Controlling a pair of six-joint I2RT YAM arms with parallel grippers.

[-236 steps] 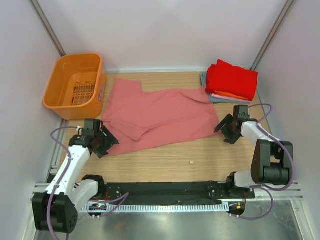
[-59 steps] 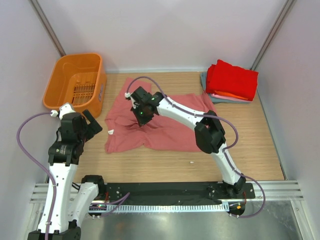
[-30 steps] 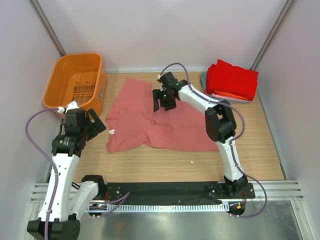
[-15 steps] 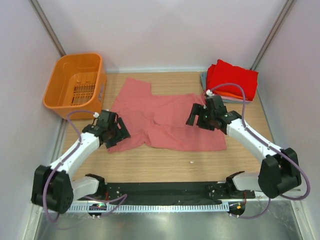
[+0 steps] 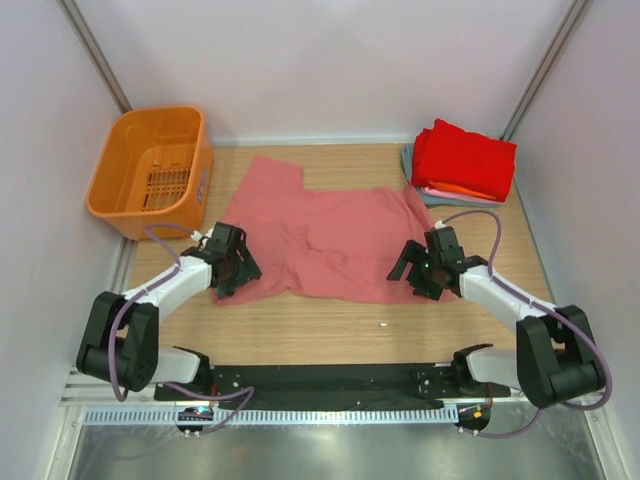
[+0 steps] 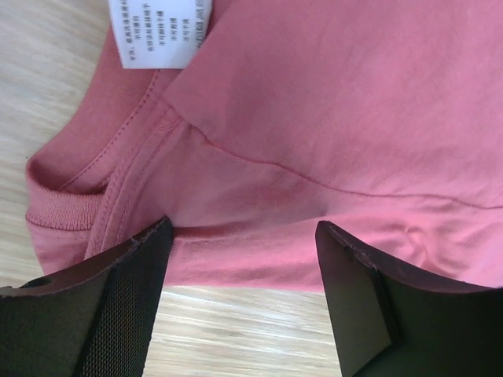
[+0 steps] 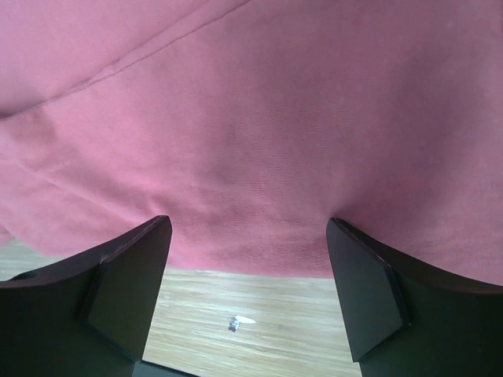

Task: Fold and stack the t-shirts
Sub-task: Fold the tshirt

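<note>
— How did the left claw (image 6: pixel 244 236) stand?
— Wide open, gripping nothing. The salmon-pink t-shirt (image 5: pixel 330 235) lay flat on the table (image 5: pixel 330 325) just ahead of it, with the collar and white neck label (image 6: pixel 161 27) beyond its left finger.
— And the right claw (image 7: pixel 247 224)?
— Equally spread and empty, the shirt's edge running between its fingers. The folded t-shirts (image 5: pixel 462 160) sat stacked well beyond it, red on top.

A light wooden table (image 5: pixel 330 325) fills the view, closed in by plain white walls (image 5: pixel 320 60) at 9, 12 and 3 o'clock. Slim metal posts (image 5: pixel 95 55) rise at 11 and 1 o'clock. An orange plastic basket (image 5: pixel 140 222) sits at 10 o'clock. A metal rail (image 5: pixel 330 415) spans 6 o'clock. The light is soft and even.
</note>
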